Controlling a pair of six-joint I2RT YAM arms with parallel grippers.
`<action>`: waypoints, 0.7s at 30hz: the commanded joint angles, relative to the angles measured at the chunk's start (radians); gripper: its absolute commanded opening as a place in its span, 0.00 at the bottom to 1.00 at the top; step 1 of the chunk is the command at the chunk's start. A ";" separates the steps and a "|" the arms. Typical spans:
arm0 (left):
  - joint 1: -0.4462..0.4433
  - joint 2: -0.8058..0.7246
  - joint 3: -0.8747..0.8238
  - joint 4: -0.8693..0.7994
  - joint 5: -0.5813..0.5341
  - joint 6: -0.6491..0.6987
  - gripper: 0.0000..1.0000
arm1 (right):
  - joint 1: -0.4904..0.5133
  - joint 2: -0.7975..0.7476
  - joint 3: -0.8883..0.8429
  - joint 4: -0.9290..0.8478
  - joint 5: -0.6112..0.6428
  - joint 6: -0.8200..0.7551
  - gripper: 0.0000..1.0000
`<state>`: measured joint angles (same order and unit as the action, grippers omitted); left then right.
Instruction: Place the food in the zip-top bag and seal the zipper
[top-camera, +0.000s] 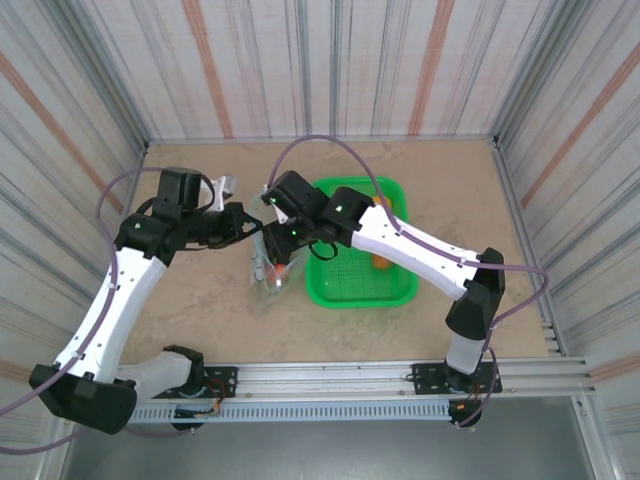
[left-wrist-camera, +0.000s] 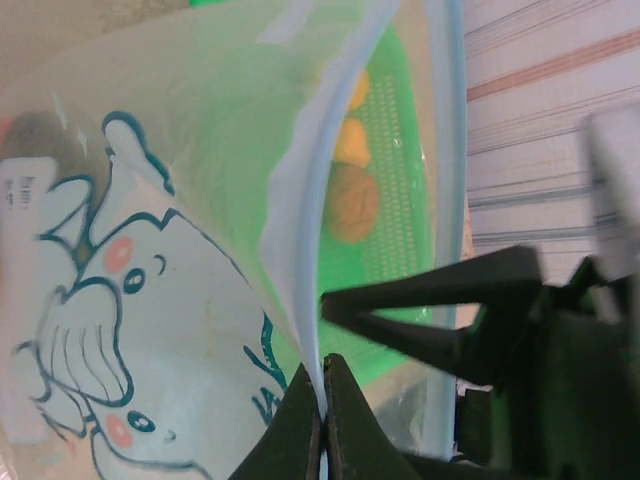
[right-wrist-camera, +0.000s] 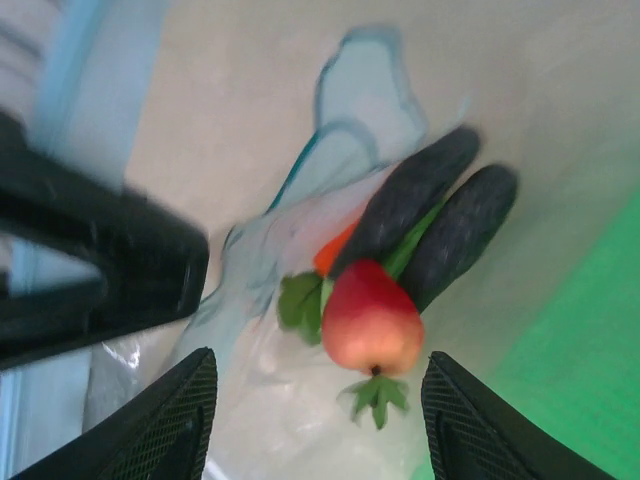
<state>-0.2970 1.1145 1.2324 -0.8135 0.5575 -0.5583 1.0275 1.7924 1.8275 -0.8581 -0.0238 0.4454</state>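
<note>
Clearly the loading step is in hand, not the sealing. On the left, the left arm (top-camera: 110, 300) is pinching the zipper (left-wrist-camera: 285, 220), its jaws fully closed on the pale blue strip. It is lifting one lip of the zip-top bag (left-wrist-camera: 150, 250) so the mouth is gaping toward the basket side. The bag is standing on the bench (top-camera: 200, 290) between the 2 arms, just beside the green basket (top-camera: 345, 290). Inside it, by the look of the right wrist view, a strawberry (right-wrist-camera: 372, 320) is lying against 2 dark long pieces (right-wrist-camera: 415, 195) and an orange carrot (right-wrist-camera: 335, 252). The right arm (top-camera: 420, 245) is hovering over the bag's mouth, its jaws standing apart and gripping nothing, with the strawberry lying beyond them. Further right, round orange and yellow fruits (left-wrist-camera: 350, 200) are sitting in the basket, so the food is only partly bagged. Next, I judge, the right arm is going to need to swing over the basket, close on 1 round fruit and carry it through the raised mouth without snagging the lip. Sealing is coming only after that.
</note>
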 joint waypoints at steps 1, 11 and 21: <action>-0.007 -0.015 -0.002 0.035 0.013 -0.013 0.00 | -0.001 -0.016 -0.066 0.028 -0.123 0.047 0.59; -0.007 -0.027 -0.034 0.053 0.015 -0.016 0.00 | 0.000 -0.053 -0.123 0.050 -0.111 0.060 0.61; -0.006 -0.036 -0.030 0.032 0.006 -0.014 0.00 | -0.004 -0.153 -0.026 0.023 -0.038 0.014 0.66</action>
<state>-0.2970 1.1034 1.2018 -0.7799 0.5571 -0.5728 1.0271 1.7035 1.7485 -0.8192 -0.0944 0.4847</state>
